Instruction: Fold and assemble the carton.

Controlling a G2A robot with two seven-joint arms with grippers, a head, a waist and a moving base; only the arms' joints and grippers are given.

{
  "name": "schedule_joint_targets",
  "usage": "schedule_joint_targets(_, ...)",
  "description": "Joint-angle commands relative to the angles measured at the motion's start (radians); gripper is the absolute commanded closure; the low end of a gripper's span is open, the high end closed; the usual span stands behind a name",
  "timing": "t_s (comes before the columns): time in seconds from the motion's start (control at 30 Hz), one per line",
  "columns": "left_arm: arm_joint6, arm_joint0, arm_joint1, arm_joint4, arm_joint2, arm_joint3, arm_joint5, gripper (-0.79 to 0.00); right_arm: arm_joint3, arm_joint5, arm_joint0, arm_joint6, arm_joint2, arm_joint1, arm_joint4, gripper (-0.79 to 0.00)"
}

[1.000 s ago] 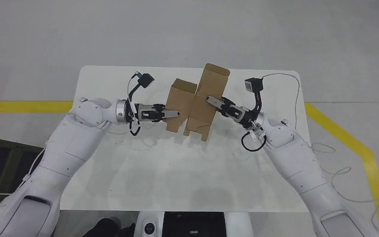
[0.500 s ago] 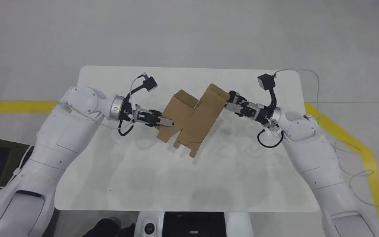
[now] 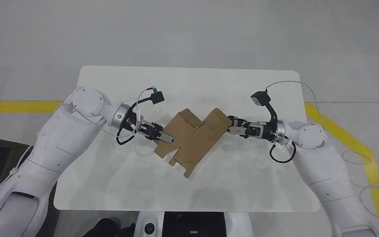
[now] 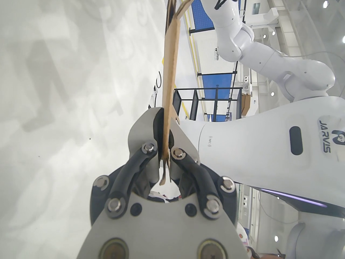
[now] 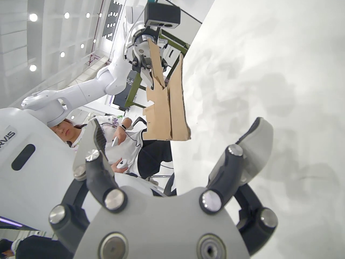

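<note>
change: the flattened brown cardboard carton has come from the far half of the white table to over its middle. it now sits lower and more slanted, and both my arms have swung nearer with it.
left hand: clenched on the carton's left edge, with the board pinched edge-on between my two fingers.
right hand: released, fingers spread wide, just beside the carton's right corner with nothing between them.
carton: panels pressed flat together, its long side running on a diagonal, its notched flaps pointing toward the table's near edge.
edges: the flaps end well inside the near edge, and the far edge and both side edges are well apart from the board.
open room: white table top shows on every side of the carton, with the widest stretches behind it and along the near side.
</note>
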Motion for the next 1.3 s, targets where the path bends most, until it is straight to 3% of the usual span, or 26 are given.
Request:
schedule_joint_targets(0.0, -0.001, -0.003, 0.004, -0.011, 0.016, -0.006, 0.001, 0.0, -0.006, 0.001, -0.005, 0.001, -0.017, 0.002, 0.018, -0.785)
schedule_joint_targets(0.37, 0.009, -0.027, 0.018, -0.049, 0.072, -0.011, -0.009, 0.0, 0.0, -0.005, 0.009, -0.005, -0.087, 0.013, 0.058, -0.785)
schedule_joint_targets(0.4, 0.011, -0.03, 0.02, -0.052, 0.077, -0.011, -0.011, 0.0, 0.003, -0.007, 0.012, -0.007, -0.093, 0.014, 0.061, -0.665)
schedule_joint_targets(0.43, 0.012, -0.031, 0.021, -0.053, 0.081, -0.012, -0.012, 0.0, 0.004, -0.009, 0.015, -0.009, -0.098, 0.016, 0.063, -0.443)
schedule_joint_targets(0.57, 0.018, -0.037, 0.027, -0.057, 0.094, -0.013, -0.018, 0.0, 0.01, -0.011, 0.023, -0.011, -0.117, 0.02, 0.073, -0.249)
schedule_joint_targets(0.87, 0.032, -0.052, 0.039, -0.07, 0.123, -0.014, -0.032, 0.0, 0.023, -0.021, 0.044, -0.021, -0.17, 0.028, 0.102, -0.135)
schedule_joint_targets(1.03, 0.051, -0.057, 0.045, -0.062, 0.137, -0.009, -0.051, 0.0, 0.033, -0.031, 0.053, -0.031, -0.186, 0.034, 0.116, -0.006)
schedule_joint_targets(1.27, 0.072, -0.069, 0.054, -0.061, 0.158, -0.01, -0.072, 0.0, 0.049, -0.043, 0.068, -0.043, -0.207, 0.044, 0.131, 0.0)
